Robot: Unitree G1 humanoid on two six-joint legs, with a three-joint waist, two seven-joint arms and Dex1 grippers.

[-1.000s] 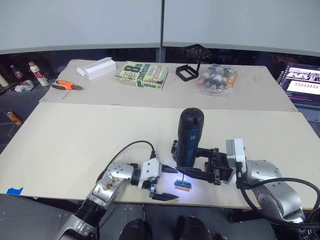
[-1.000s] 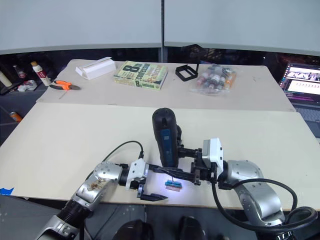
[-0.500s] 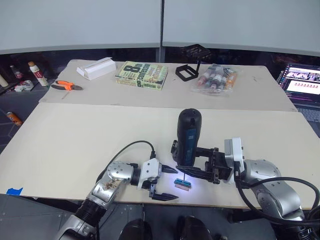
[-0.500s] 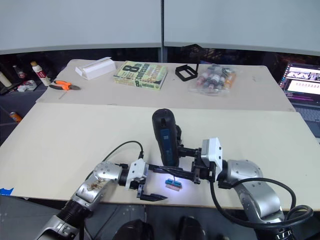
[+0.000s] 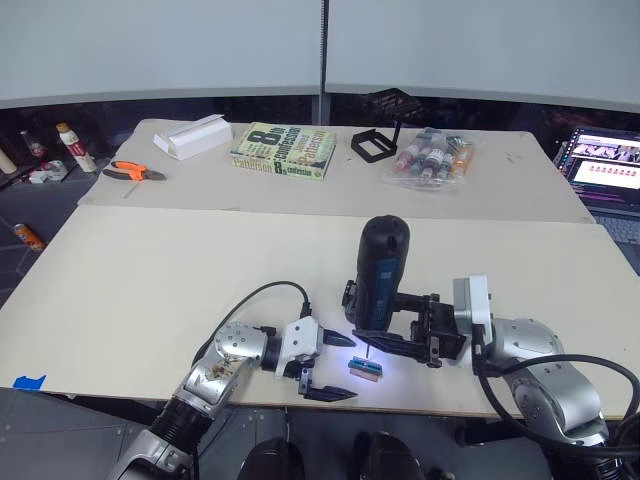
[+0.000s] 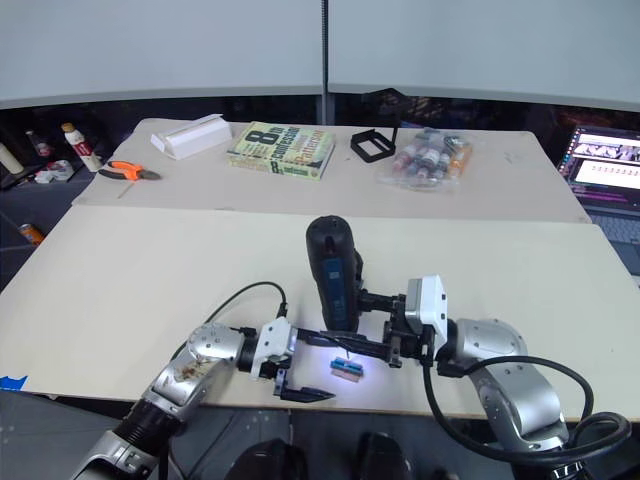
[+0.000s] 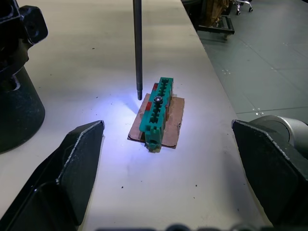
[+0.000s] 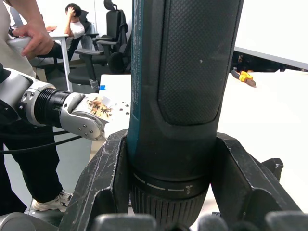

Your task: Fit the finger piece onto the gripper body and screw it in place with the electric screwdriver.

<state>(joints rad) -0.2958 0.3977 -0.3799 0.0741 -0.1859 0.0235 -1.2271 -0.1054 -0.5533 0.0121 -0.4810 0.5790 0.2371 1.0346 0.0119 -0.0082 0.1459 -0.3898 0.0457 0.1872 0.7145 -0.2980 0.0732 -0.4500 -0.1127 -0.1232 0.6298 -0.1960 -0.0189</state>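
My right gripper (image 5: pixel 388 337) is shut on the electric screwdriver (image 5: pixel 378 272), a dark cylinder held upright near the table's front edge; its fingers (image 8: pixel 100 185) clamp the lower barrel. The thin bit (image 7: pixel 138 53) hangs just above the table beside a small green-and-brown block (image 7: pixel 156 111), lit by the white tip light. Behind the screwdriver stands the black gripper body (image 7: pixel 17 103), largely hidden in the eye views. My left gripper (image 5: pixel 331 367) is open, its fingers (image 7: pixel 72 171) spread either side of the block, holding nothing. The finger piece is out of view.
On the far table lie a book (image 5: pixel 285 150), a white box (image 5: pixel 193 137), orange pliers (image 5: pixel 135 171), a black square wire frame (image 5: pixel 373 146) and a bag of small bottles (image 5: pixel 430 155). A laptop (image 5: pixel 602 165) sits at the right. A person's hand (image 8: pixel 33 38) shows in the right wrist view.
The screwdriver has shifted very slightly in my right gripper, its bit a touch higher over the block. The left gripper has stayed put, and the block has turned slightly.
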